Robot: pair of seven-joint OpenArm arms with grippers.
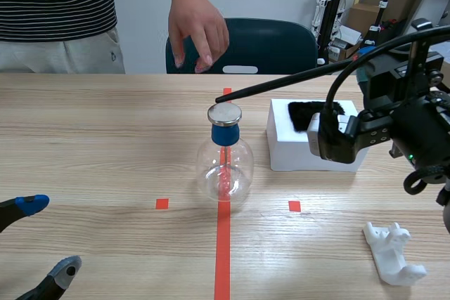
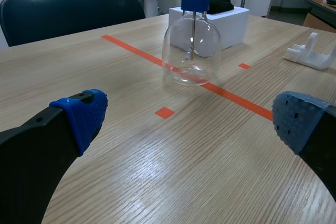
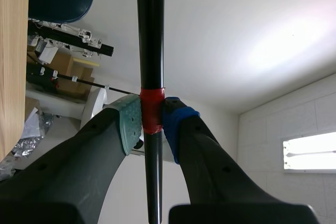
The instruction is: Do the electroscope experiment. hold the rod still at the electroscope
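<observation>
The electroscope (image 1: 224,163) is a clear glass flask with a blue neck and a flat metal disc on top, standing on the red tape line; in the left wrist view the electroscope (image 2: 192,40) stands well ahead of my fingers. A long black rod (image 1: 281,85) slants from the right arm down to its tip just above the disc. My right gripper (image 3: 151,116) is shut on the rod (image 3: 150,40) at its red band, pointing sideways. My left gripper (image 1: 39,240) rests open at the near left edge; the left gripper (image 2: 184,119) has nothing between its blue pads.
A white foam box (image 1: 309,138) holding black fur sits right of the flask. A white plastic stand (image 1: 394,252) lies at the near right. A person's hand (image 1: 197,22) hangs over the far edge, above the disc. A dark chair (image 1: 260,43) stands behind.
</observation>
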